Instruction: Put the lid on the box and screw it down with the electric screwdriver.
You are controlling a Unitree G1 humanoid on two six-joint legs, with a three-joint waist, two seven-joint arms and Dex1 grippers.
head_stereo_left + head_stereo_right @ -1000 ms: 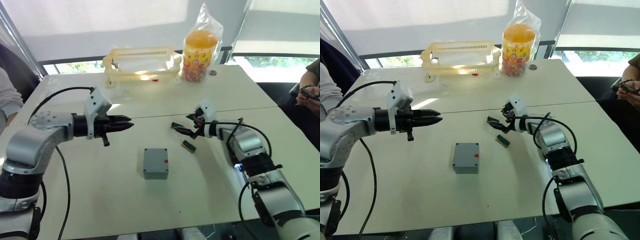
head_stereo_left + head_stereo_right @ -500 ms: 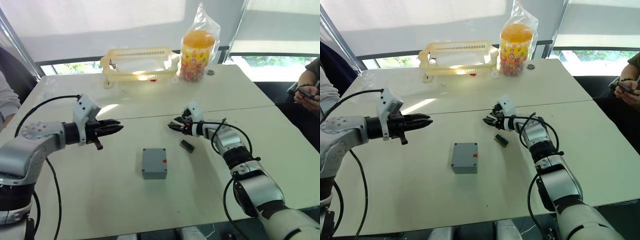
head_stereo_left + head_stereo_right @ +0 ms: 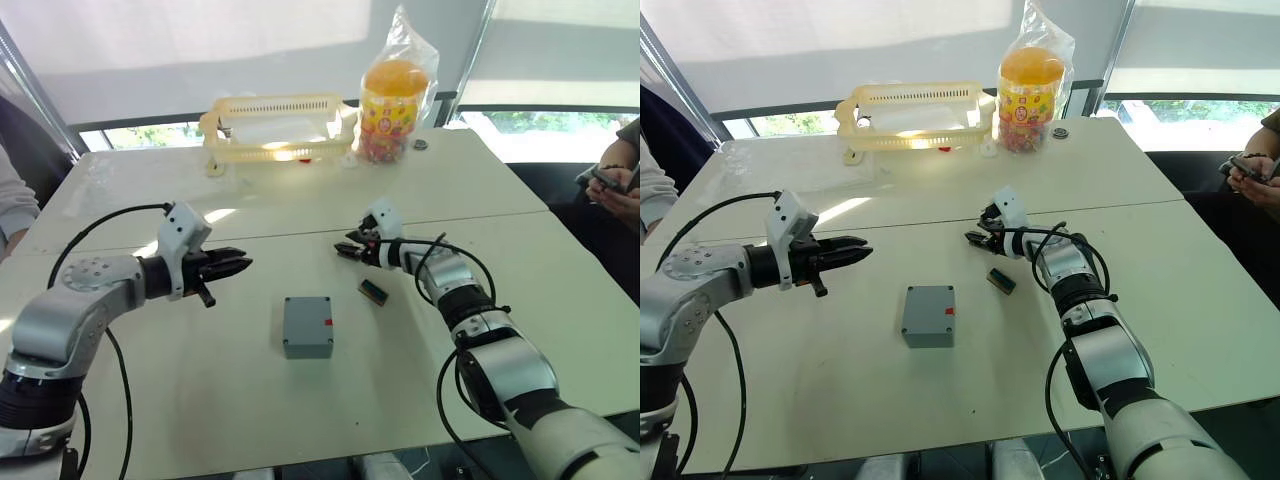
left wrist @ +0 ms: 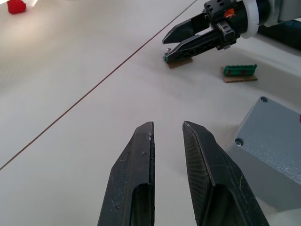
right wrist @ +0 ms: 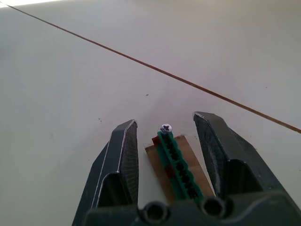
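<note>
The right gripper [image 5: 164,141] stood open, its fingers astride a green screw strip [image 5: 176,162] without touching it. The left gripper [image 4: 167,141] hovered slightly parted, empty. The box [image 3: 307,326] sat mid-tabletop, lid on.

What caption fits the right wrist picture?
Right tool, open, straddling a green strip holding one screw on a white table.

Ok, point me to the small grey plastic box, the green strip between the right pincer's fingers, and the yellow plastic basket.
Small grey plastic box [image 3: 307,322], left eye view, top face.
Green strip [image 5: 177,164], right wrist view, mid-length.
Yellow plastic basket [image 3: 915,93], right eye view, far rim.
</note>
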